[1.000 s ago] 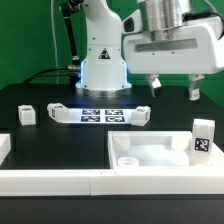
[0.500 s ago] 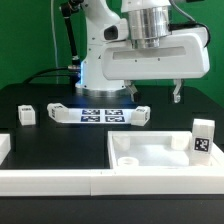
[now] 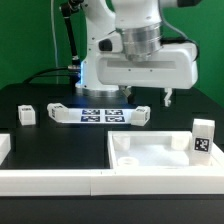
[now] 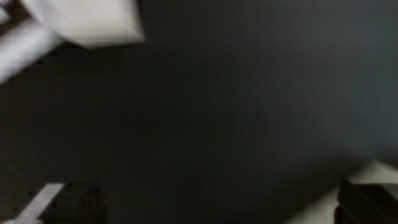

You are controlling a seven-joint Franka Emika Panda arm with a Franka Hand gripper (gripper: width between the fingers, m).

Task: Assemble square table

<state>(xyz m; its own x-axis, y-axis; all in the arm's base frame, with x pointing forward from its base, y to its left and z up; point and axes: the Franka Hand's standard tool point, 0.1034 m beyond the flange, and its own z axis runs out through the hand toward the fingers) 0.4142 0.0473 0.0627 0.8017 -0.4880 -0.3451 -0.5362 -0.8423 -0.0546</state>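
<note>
Jaws: wide apart, nothing between them, hanging above the counter [image 3: 60, 140] behind the top, over the marker board's end on the exterior view's right
Top [image 3: 160, 152]: flat on the counter at the front, toward the exterior view's right, rim up, close against the front rail [image 3: 50, 180]
Legs: lone leg [image 3: 27, 114] far to the exterior view's left; end legs [image 3: 57, 111] [image 3: 141, 114] just beside either end of the marker board [image 3: 100, 115]; corner leg [image 3: 202, 138] upright at the top's near right corner, on it or just beside, cannot tell
Wrist view: mostly dark counter, blurred; white shape [image 4: 80, 25] at the edge, too smeared to name; fingertips [image 4: 63, 205] dim
Wrong target: easy to come down on the marker board instead of the end leg beside it, both white and close together
Clipping: likely to tip or skid an end leg if struck from above by a fingertip rather than straddled
Corner leg: tall and narrow, likely to topple if brushed by the broad hand on a low pass toward the top
Top: liable to slide or ride up on the rail if pushed at the rim
Sight: poor aim likely while the wrist view is this blurred
</note>
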